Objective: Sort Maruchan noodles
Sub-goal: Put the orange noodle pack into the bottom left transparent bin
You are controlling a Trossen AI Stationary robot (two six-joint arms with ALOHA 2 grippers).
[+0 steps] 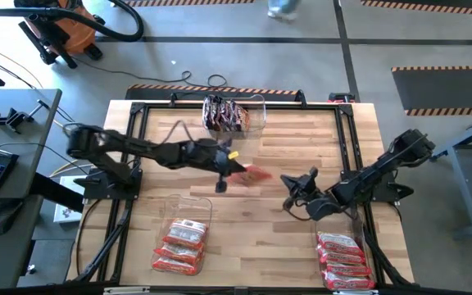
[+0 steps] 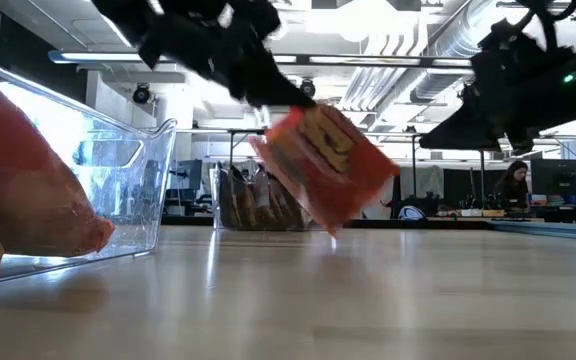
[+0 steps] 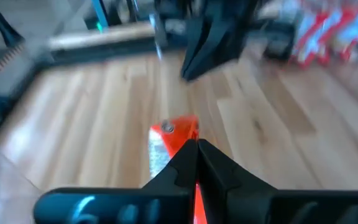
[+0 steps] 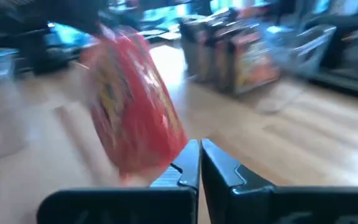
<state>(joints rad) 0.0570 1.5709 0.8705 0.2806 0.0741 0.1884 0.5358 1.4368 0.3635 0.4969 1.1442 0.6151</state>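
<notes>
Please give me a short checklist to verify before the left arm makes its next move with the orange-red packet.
1. Left gripper fingers shut on the orange-red packet: ok.
2. Packet lifted clear of the table, seen in the low view: ok.
3. Right gripper shut, holding nothing, near the table's middle right: ok.
4. Space between the hanging packet and the right gripper: cannot tell; they look close in the right wrist view.
5. Front left bin already holds red-and-white packets; whether this packet belongs there: cannot tell.
</notes>
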